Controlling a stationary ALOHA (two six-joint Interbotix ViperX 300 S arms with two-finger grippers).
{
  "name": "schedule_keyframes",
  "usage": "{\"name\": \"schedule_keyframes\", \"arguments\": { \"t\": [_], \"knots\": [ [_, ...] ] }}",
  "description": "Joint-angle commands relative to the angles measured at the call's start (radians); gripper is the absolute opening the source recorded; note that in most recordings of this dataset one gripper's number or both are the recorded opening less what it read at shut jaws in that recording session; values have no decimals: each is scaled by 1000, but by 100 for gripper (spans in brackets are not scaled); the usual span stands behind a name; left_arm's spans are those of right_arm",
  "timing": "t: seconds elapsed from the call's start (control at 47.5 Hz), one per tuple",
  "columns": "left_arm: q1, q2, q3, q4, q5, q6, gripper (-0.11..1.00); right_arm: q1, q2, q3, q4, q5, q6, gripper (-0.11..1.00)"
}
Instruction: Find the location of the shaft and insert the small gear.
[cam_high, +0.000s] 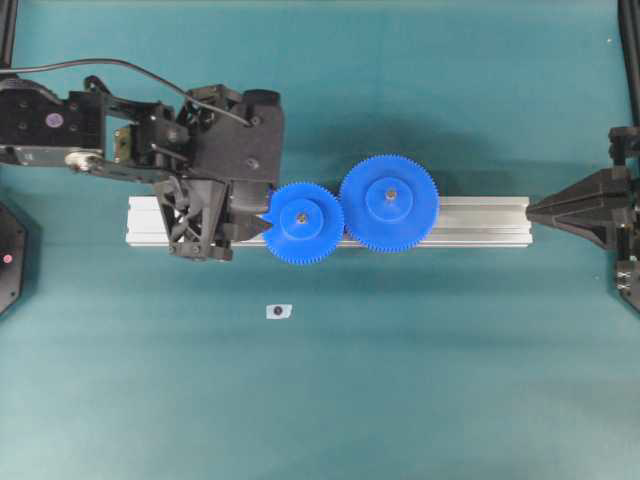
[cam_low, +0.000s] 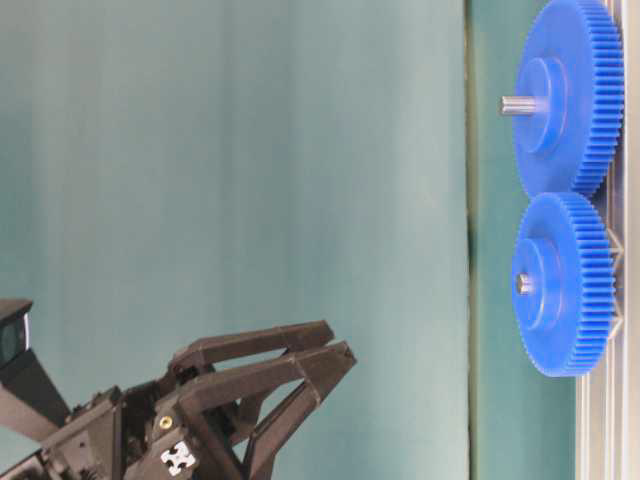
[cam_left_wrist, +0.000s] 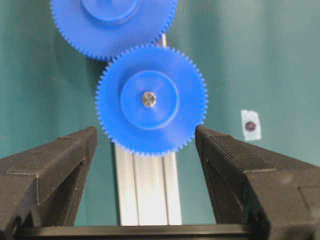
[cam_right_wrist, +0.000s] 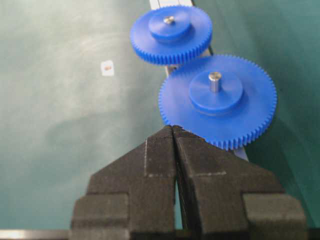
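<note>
small bright blue plastic toothed gear (cam_left_wrist: 151, 99) looks seated on the grey metal shaft (cam_left_wrist: 148, 98) on the aluminium rail (cam_high: 480, 221), meshed beside the larger blue gear (cam_high: 389, 202); left gripper (cam_left_wrist: 145, 150) spread and empty, right gripper (cam_right_wrist: 174, 131) pressed together; only retreat left.

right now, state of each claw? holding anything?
Left claw: open, holding nothing; fingers well back from the small gear, not touching.
Right claw: closed, empty, near the larger gear.

Larger blue gear (cam_high: 389, 203) on rail (cam_high: 480, 221); perhaps a sticker (cam_high: 279, 311).
</note>
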Motion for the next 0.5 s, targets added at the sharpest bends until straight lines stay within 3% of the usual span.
{"name": "schedule_keyframes", "arguments": {
  "t": [0.0, 0.484],
  "knots": [
    [-3, -35, -3, 2, -23, -2, 77, -3, 6, -9, 0, -3, 12, 2],
    [-3, -31, 3, 2, -57, 0, 77, -3, 6, -8, 0, -3, 12, 2]
  ]
}}
